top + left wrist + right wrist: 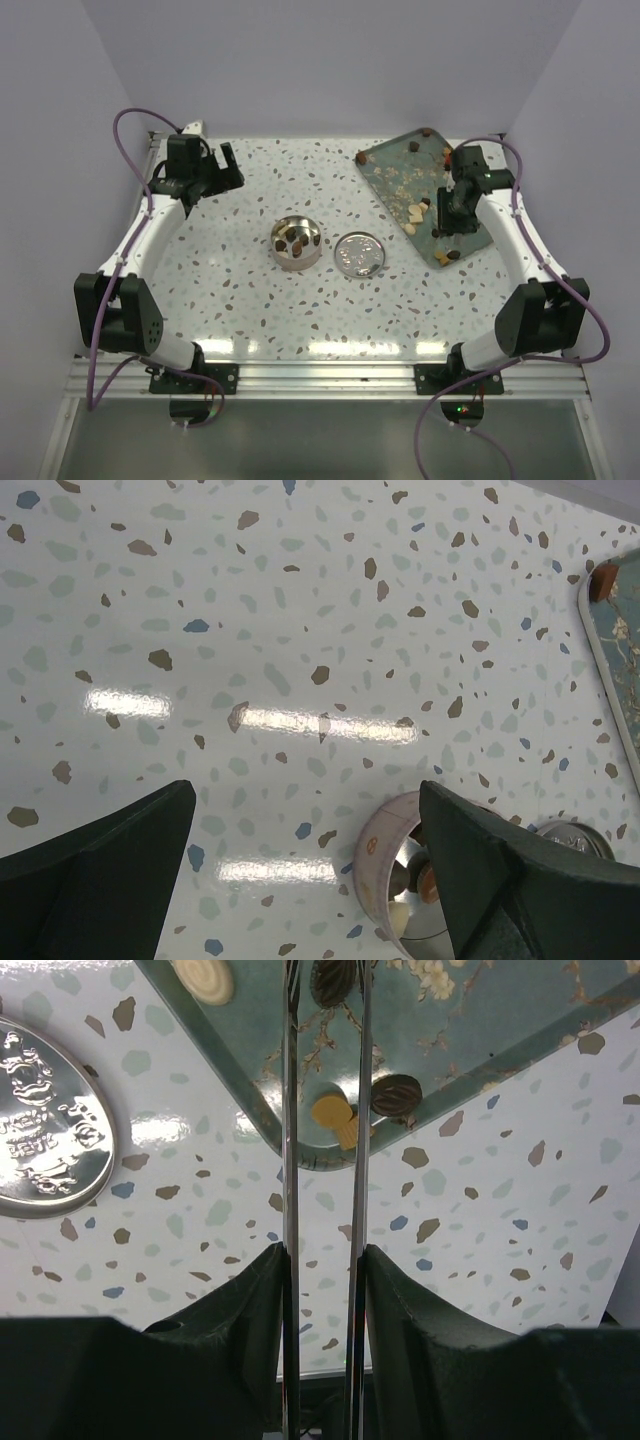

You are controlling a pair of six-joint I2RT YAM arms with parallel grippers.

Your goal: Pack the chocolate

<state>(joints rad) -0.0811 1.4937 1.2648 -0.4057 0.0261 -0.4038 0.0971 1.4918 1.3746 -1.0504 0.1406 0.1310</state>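
Note:
The round metal tin (296,243) stands mid-table with several dark chocolate lumps in it; it also shows in the left wrist view (385,850). More chocolate lumps (415,212), dark and pale, lie on the teal flowered tray (400,175). My right gripper (445,215) is over the tray, shut on metal tongs (322,1160). The tongs' two blades flank a dark chocolate lump (332,980) at the top edge of the right wrist view. My left gripper (215,170) is open and empty at the far left, well away from the tin.
The tin's embossed lid (359,254) lies flat just right of the tin, between it and the tray's near corner. A dark lump (396,1093) and a tan one (335,1115) sit in that tray corner. Purple cables run along both arms.

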